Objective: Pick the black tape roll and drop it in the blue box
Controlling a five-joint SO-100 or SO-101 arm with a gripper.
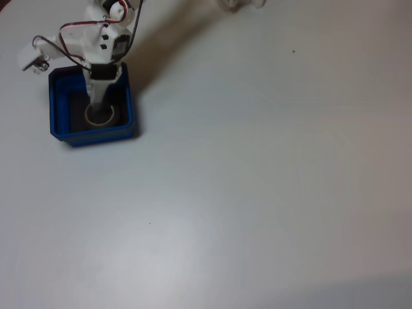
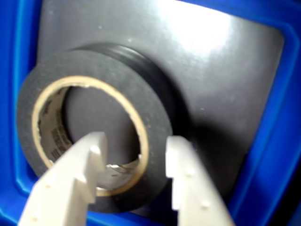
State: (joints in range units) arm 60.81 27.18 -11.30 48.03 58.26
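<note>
The square bright-blue plastic box (image 1: 92, 133) with its dark floor sits at the far left of the pale desk (image 1: 257, 193) in the fixed view. The white arm (image 1: 96, 38), with red and black wires, reaches down into it from the far edge. The small black tape roll with a pale beige core (image 1: 100, 116) lies flat on the box floor, toward the near side.

In the wrist view the tape roll (image 2: 94, 136) rests on the dark floor close to the left blue wall (image 2: 9, 94). The claw (image 2: 136, 160) is partly open, its two white fingers (image 2: 183, 179) straddling the roll's wall: one finger sits over the core opening, the other outside the black rim. A gap shows on each side of the rim, so the claw holds nothing.
</note>
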